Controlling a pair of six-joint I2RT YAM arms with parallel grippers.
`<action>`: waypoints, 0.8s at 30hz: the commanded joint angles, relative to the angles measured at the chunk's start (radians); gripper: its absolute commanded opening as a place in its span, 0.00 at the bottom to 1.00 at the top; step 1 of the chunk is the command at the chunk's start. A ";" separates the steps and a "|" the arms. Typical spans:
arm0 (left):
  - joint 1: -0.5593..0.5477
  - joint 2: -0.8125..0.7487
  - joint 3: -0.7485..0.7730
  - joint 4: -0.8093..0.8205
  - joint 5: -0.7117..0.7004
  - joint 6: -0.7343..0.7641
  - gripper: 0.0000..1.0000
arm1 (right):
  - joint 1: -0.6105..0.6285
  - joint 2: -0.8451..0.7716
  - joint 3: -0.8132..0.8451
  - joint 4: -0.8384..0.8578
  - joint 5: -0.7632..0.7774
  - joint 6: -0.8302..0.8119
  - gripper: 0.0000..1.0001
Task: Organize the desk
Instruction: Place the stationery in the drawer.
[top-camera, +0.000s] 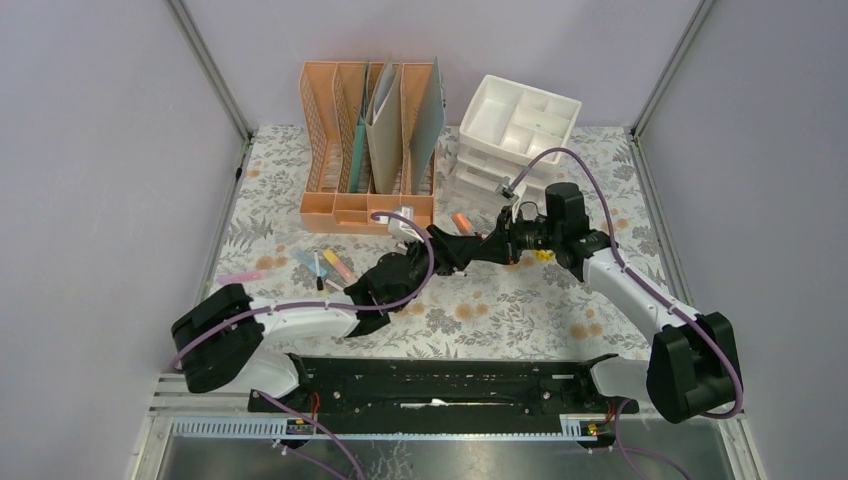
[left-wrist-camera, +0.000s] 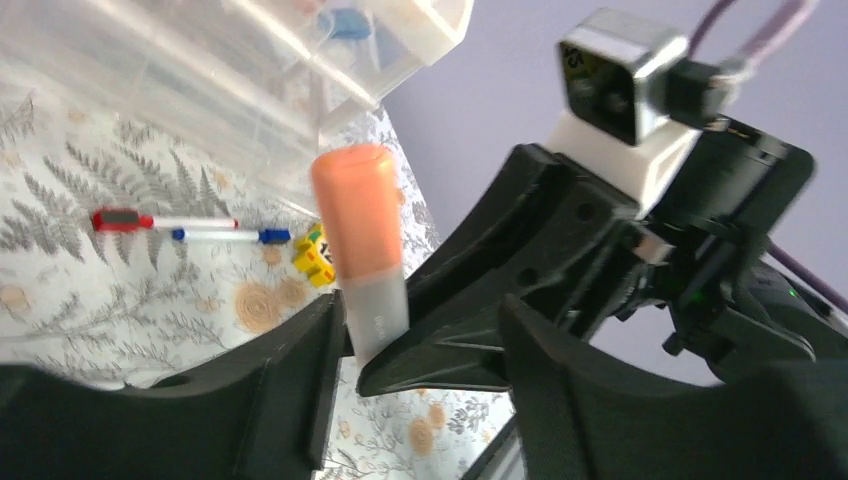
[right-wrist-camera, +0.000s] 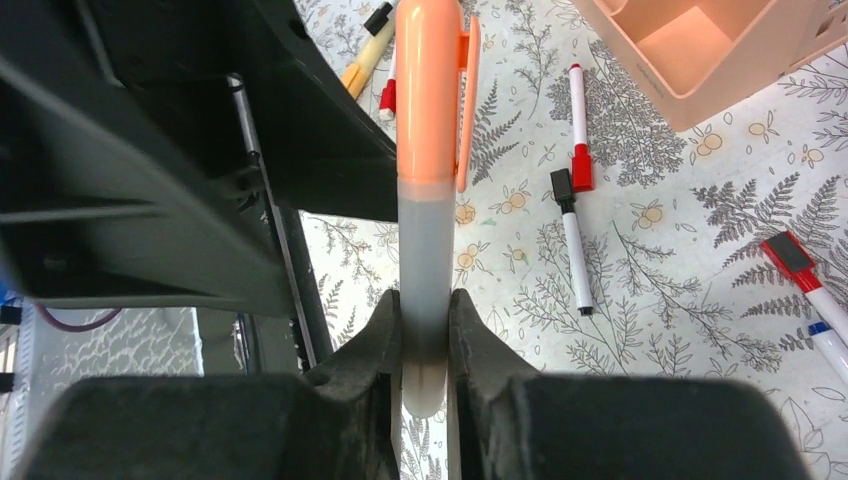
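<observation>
Rack (top-camera: 318, 130) + drawers (top-camera: 470, 178) at desk (top-camera: 520, 312) rear

The highlighter (right-wrist-camera: 428, 120) has a glossy orange plastic cap and frosted translucent barrel; the right gripper (right-wrist-camera: 425, 315) is matt black plastic; the table (right-wrist-camera: 660, 310) wears smooth printed cloth

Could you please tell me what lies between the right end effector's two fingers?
A highlighter with an orange cap: the right wrist view shows the right end effector shut on its grey barrel, above the desk.
</observation>
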 joint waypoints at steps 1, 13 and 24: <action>-0.008 -0.118 -0.016 0.024 0.006 0.088 0.69 | 0.003 0.000 0.074 -0.109 0.021 -0.121 0.00; 0.010 -0.413 -0.110 -0.278 -0.103 0.366 0.99 | -0.003 -0.027 0.176 -0.369 0.226 -0.441 0.00; 0.057 -0.617 -0.157 -0.637 -0.271 0.408 0.99 | -0.003 0.026 0.315 -0.437 0.548 -0.590 0.00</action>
